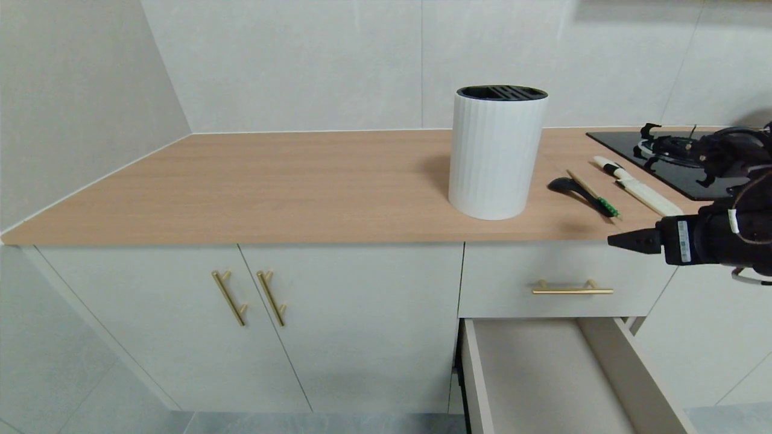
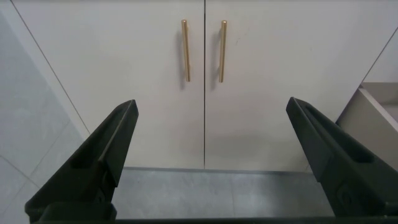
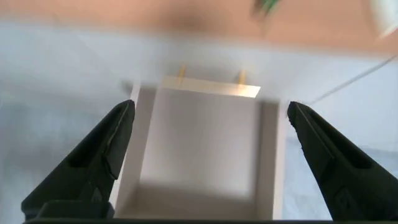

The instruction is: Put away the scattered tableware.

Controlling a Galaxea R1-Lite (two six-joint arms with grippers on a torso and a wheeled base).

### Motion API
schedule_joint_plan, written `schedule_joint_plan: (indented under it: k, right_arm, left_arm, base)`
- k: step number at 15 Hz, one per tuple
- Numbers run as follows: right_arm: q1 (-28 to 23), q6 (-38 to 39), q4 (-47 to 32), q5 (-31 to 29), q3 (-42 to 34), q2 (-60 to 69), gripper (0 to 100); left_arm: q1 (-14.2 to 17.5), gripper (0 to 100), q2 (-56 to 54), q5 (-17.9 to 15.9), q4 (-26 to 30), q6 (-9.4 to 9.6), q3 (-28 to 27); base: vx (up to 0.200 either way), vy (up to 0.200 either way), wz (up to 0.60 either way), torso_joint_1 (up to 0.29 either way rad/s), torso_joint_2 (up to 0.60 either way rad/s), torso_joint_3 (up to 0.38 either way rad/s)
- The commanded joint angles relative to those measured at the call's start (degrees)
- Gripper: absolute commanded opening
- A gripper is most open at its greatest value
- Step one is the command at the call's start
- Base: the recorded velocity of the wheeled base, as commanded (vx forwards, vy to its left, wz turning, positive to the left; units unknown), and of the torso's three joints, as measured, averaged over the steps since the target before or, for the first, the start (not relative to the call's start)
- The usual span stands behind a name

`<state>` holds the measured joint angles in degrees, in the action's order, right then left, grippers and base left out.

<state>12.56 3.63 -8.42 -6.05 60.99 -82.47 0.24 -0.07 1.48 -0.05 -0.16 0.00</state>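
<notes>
Right gripper (image 3: 209, 109) hangs spread wide and empty over the open drawer (image 1: 531, 374), by the worktop's (image 1: 301, 187) front right edge. Spoon (image 1: 558, 184), green-tipped stick (image 1: 582, 182) and knife (image 1: 642, 194) lie close together near that edge. Reaching in, it could bump one off onto the floor.

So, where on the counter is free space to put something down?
The countertop is bare from the left wall to the white holder. Between holder and stove it is crowded: spoon, chopstick, knife. The open drawer is also bare.
</notes>
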Motion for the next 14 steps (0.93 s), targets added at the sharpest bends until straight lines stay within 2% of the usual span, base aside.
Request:
schedule_joint_plan:
  k: [1,5,14]
  right_arm:
    - [-2.8,0.1,0.1,-2.6,9.5,-8.5,100]
    - [-6.1,1.0,0.3,-4.1,17.3,-17.6,100]
    - [-6.1,2.7,2.1,-5.6,18.3,-22.1,100]
  left_arm:
    - [0.0,100,0.1,0.0,0.0,-0.02,0.0]
    - [0.0,100,0.1,0.0,0.0,-0.02,0.0]
    - [0.0,100,0.1,0.0,0.0,-0.02,0.0]
  base:
    - [0.0,0.0,0.0,0.0,0.0,0.0]
    - [0.0,0.0,0.0,0.0,0.0,0.0]
    - [0.0,0.0,0.0,0.0,0.0,0.0]
